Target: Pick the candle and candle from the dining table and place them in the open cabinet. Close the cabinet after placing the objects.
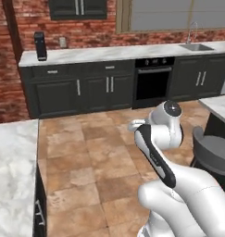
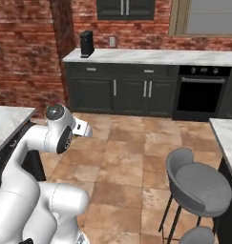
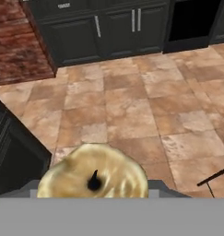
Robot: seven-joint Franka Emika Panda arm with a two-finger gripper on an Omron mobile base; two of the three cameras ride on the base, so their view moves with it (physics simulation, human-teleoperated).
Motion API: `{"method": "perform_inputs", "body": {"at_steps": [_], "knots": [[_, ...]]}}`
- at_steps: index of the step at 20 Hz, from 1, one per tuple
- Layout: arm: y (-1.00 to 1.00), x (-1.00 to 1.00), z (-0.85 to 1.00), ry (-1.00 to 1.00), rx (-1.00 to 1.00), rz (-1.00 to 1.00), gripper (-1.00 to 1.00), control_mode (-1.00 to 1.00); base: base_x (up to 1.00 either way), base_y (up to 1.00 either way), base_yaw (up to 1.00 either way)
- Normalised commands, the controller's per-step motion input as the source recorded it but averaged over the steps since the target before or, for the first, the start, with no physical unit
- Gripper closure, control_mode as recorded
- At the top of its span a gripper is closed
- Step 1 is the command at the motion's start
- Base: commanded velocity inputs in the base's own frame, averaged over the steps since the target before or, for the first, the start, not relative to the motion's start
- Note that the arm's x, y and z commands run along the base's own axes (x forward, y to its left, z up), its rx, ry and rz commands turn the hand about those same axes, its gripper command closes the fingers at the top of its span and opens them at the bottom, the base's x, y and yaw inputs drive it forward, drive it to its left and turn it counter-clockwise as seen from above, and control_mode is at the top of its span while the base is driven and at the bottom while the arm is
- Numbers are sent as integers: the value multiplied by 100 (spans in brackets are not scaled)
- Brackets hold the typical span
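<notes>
right up against the hand camera sits the squat golden candle (image 3: 94, 177), black wick up, with the gripper (image 3: 94, 193) closed on it from both sides; the fingertips themselves are mostly hidden behind the wax, so i can only say the candle sits between them, up off the tiled floor (image 3: 145, 106).

biggest worry, to my eye: the arm (image 1: 155, 152) is folded close to the base while it stands out on the open floor, with the dining table (image 1: 12, 176) just beside it on the left and a grey stool (image 2: 198, 188) near on the other side. a wide swing could clip either one.

next: the candle is smooth and round, so a jolt could let it slip and drop to the tiles.

as for containers, a black wall cabinet (image 1: 78, 8) hangs above the far counter (image 1: 109, 53), its doors looking shut from here; i can't see inside. the lower cupboards (image 2: 117, 93) are closed too.
</notes>
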Motion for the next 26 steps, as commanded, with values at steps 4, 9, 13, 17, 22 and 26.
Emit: {"method": "perform_inputs", "body": {"at_steps": [4, 9, 13, 17, 22, 26], "knots": [[0, 0, 0, 0, 0, 0, 100, 100, 7, 4, -44], [0, 0, 0, 0, 0, 0, 100, 100, 5, 4, -42], [0, 0, 0, 0, 0, 0, 100, 100, 23, 8, -33], [0, 0, 0, 0, 0, 0, 100, 100, 34, 8, -23], [0, 0, 0, 0, 0, 0, 100, 100, 16, 12, -32], [0, 0, 0, 0, 0, 0, 100, 100, 3, 12, -39]]}}
